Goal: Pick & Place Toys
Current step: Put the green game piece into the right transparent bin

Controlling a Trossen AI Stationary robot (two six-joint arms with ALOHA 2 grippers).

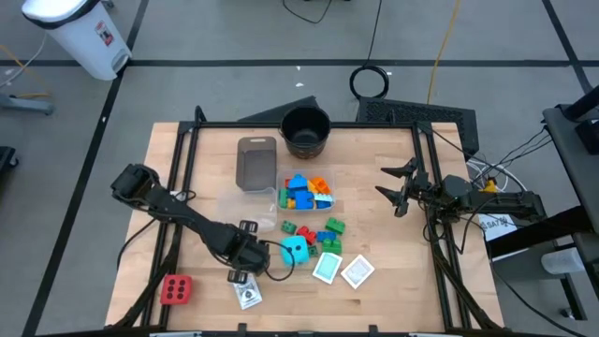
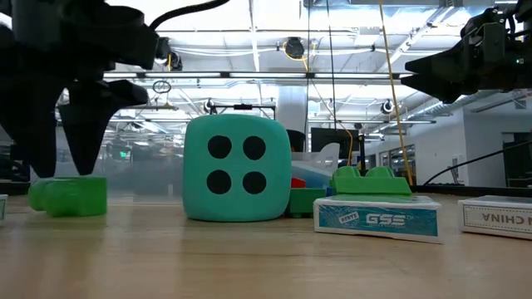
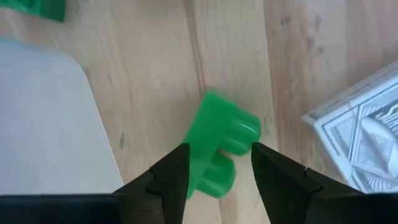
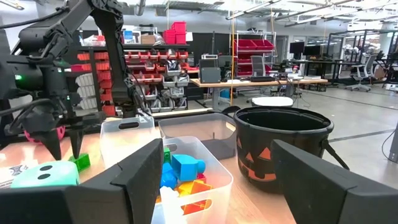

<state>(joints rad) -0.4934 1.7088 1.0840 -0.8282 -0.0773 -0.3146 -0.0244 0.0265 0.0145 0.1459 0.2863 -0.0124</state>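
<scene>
My left gripper (image 1: 247, 268) is open at the table's near middle, pointing down. Its two fingers stand over a small green block (image 3: 219, 149) that lies on its side on the wood; in the low view the fingertips (image 2: 60, 170) hang just above the block (image 2: 71, 196). The cyan dotted cube (image 1: 296, 249) stands just right of it. The red dotted cube (image 1: 176, 289) sits at the near left. Cards (image 1: 342, 271) lie to the right and one card (image 1: 248, 296) lies near the gripper. My right gripper (image 1: 394, 185) is open and empty, raised at the right.
A clear tub (image 1: 304, 193) holds several coloured blocks; two more tubs (image 1: 256, 163) stand left of it. A black round pot (image 1: 306, 131) stands at the far middle. Loose green and red blocks (image 1: 323, 234) lie beside the cyan cube.
</scene>
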